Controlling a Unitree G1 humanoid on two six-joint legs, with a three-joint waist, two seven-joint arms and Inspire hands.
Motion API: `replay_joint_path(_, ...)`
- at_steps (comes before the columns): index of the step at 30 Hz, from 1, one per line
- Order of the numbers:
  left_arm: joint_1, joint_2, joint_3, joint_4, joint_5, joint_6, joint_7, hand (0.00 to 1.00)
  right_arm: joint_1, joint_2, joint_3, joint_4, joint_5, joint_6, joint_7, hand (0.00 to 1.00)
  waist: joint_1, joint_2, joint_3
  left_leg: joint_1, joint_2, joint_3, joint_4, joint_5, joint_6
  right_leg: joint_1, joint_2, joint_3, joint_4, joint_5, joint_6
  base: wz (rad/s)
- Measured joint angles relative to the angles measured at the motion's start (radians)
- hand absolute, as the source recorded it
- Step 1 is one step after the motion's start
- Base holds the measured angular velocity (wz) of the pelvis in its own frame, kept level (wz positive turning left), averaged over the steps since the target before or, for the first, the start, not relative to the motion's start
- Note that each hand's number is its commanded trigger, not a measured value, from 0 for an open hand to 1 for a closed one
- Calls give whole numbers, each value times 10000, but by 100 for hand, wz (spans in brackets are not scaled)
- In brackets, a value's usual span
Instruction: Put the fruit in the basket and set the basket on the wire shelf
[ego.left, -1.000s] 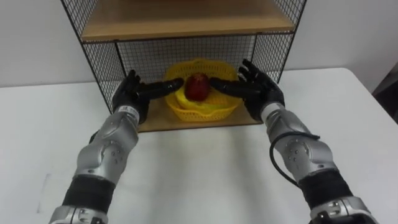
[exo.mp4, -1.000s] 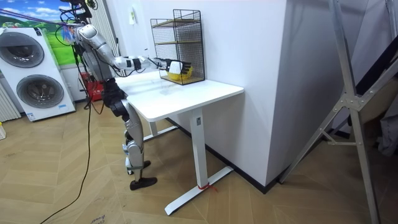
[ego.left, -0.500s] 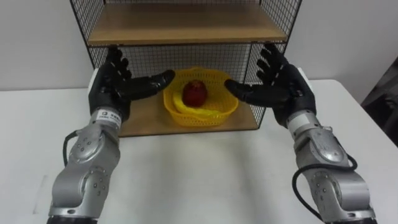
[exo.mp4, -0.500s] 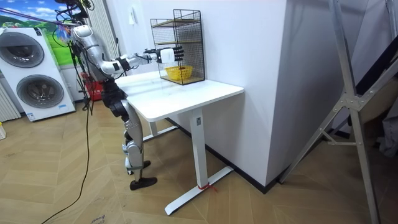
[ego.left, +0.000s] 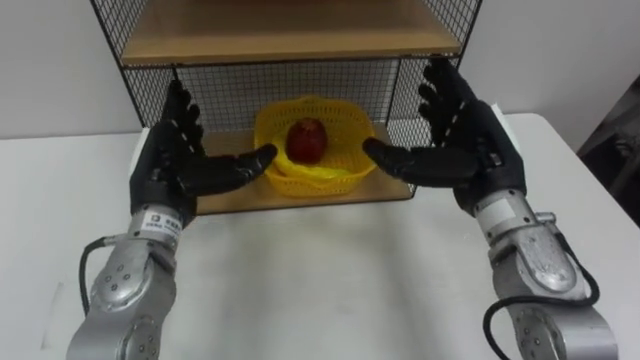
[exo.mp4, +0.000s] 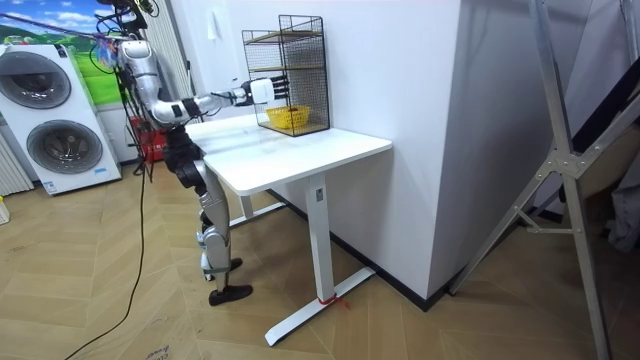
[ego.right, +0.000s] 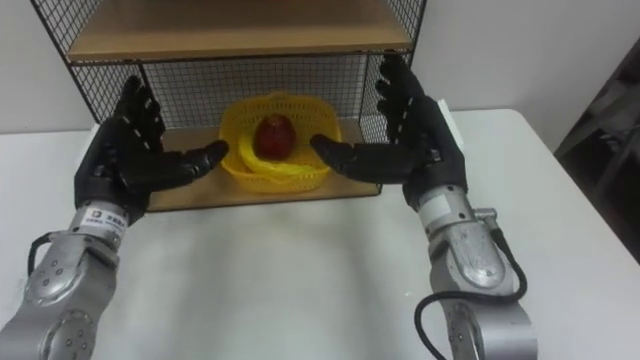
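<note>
A yellow basket (ego.left: 318, 170) (ego.right: 272, 168) (exo.mp4: 287, 117) stands on the lower wooden board of the black wire shelf (ego.left: 160, 100) (ego.right: 330, 85) (exo.mp4: 300, 60). Inside it lie a red apple (ego.left: 307, 139) (ego.right: 275, 134) and a banana (ego.left: 310, 176) (ego.right: 268, 170). My left hand (ego.left: 175, 165) (ego.right: 120, 160) is open in front of the shelf, left of the basket, palm turned inward. My right hand (ego.left: 465, 140) (ego.right: 410, 135) is open to the basket's right, palm facing the left one. Neither touches the basket. In the room view I stand at the white table's end with both arms reaching toward the shelf.
The shelf stands at the back of a white table (ego.left: 320, 280) (exo.mp4: 300, 150) against a white wall. An upper wooden board (ego.left: 290, 35) spans the shelf above the basket. Washing machines (exo.mp4: 50, 110) stand behind me in the room view.
Both hands have drawn back out of the shelf toward me, spreading apart. The basket stays on the lower board.
</note>
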Motion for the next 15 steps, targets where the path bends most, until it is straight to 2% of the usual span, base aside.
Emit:
replay_joint_path(2,472,-7,-89,-147,-17,-39,-270,0,412,15,-4,-290,-12,-106,84,0,-94,-14,-10,-1,5,7,-6,-8,-15,0,-22,-3,-15,-1,8,0)
replay_joint_path(4,879,-5,-90,-455,-15,-48,-462,0,844,50,-6,-423,-55,-397,144,0,-173,-31,-22,-5,10,13,-7,-12,-23,2,-24,-2,-29,6,10,0)
replay_joint_path(6,1461,-8,-140,-996,-5,-399,-586,0,1364,45,-8,-577,-228,-549,276,0,-225,-17,-41,-1,11,29,-19,-13,-26,1,-28,26,-47,12,21,0)
replay_joint_path(9,2021,-20,-259,-1131,-13,-1003,-681,0,2058,44,-2,-820,-371,-897,308,0,-211,50,-70,9,11,46,-30,-10,-31,7,22,24,-54,17,29,0)
replay_joint_path(12,2557,16,-214,-1130,-366,-1205,-681,0,2380,36,-33,-836,-344,-1142,267,0,-208,126,-82,-15,21,35,-32,-15,-39,13,51,62,-123,19,38,0)
replay_joint_path(15,3164,27,-162,-1128,-899,-1339,-682,0,2546,31,-58,-827,-448,-1271,283,0,-157,221,-23,-95,21,23,-32,-15,-40,-51,98,170,-177,57,69,0)
